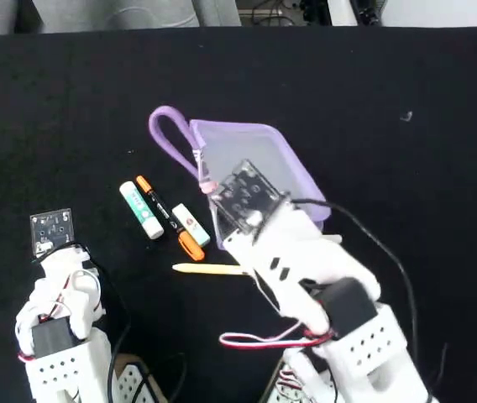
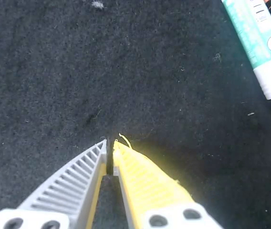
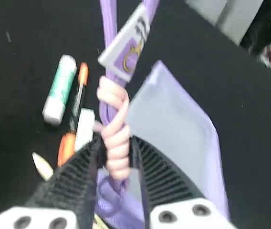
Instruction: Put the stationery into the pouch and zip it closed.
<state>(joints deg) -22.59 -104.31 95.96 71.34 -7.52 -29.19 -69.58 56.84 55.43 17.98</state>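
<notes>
The purple pouch lies mid-table with its loop strap pointing away to the left. My right gripper is shut on the pink coiled zipper pull at the pouch's strap corner, beside a lilac tag. Left of the pouch lie a green-and-white glue stick, an orange-and-black marker, a white eraser and a yellow pencil. My left gripper is shut and empty just above bare cloth, with the glue stick some way off.
The table is covered in black cloth. The left arm stands at the front left. The right arm's body and its cables overhang the pouch's near end. Grey furniture lines the far edge.
</notes>
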